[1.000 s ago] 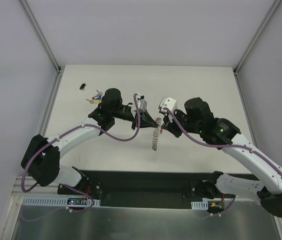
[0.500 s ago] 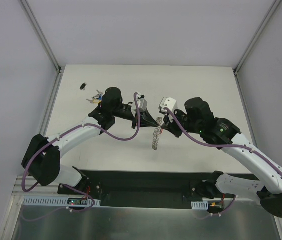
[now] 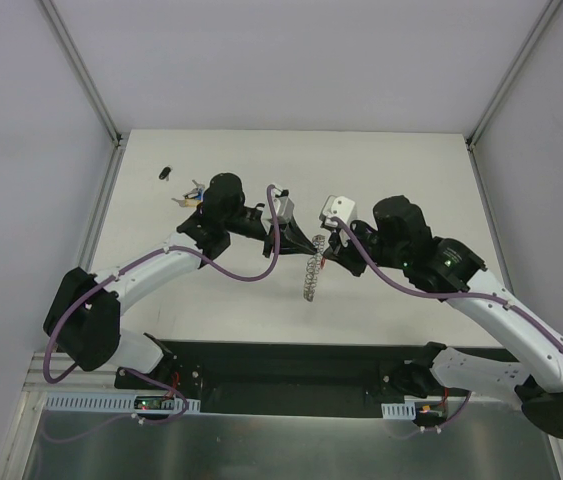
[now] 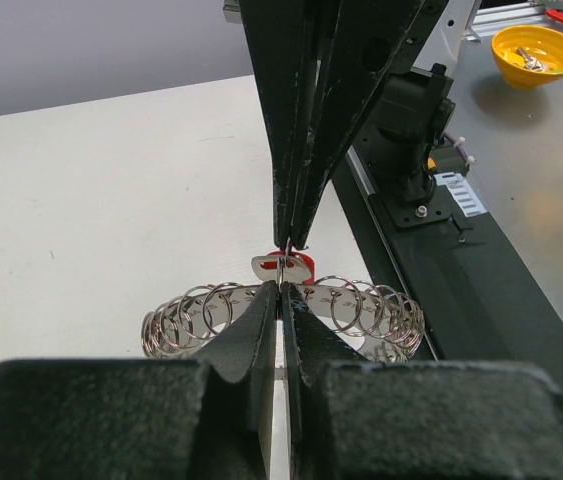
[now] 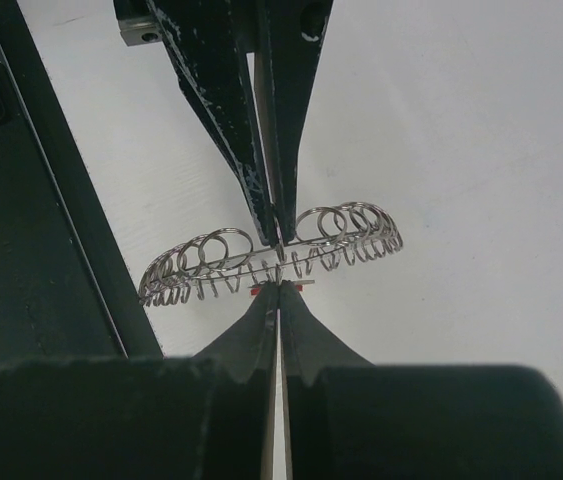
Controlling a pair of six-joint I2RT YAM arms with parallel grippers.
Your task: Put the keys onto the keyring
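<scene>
Keyring hanging over counter middle, toward near edge, pinched in closed left gripper to steady coil; closed right gripper clamping red-tagged key tip-to-tip, likely for threading onto wire.

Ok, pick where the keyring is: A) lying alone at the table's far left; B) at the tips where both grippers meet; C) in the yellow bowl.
B: the keyring sits between the shut left gripper and the shut right gripper, which pinches the red-tagged key.
</scene>
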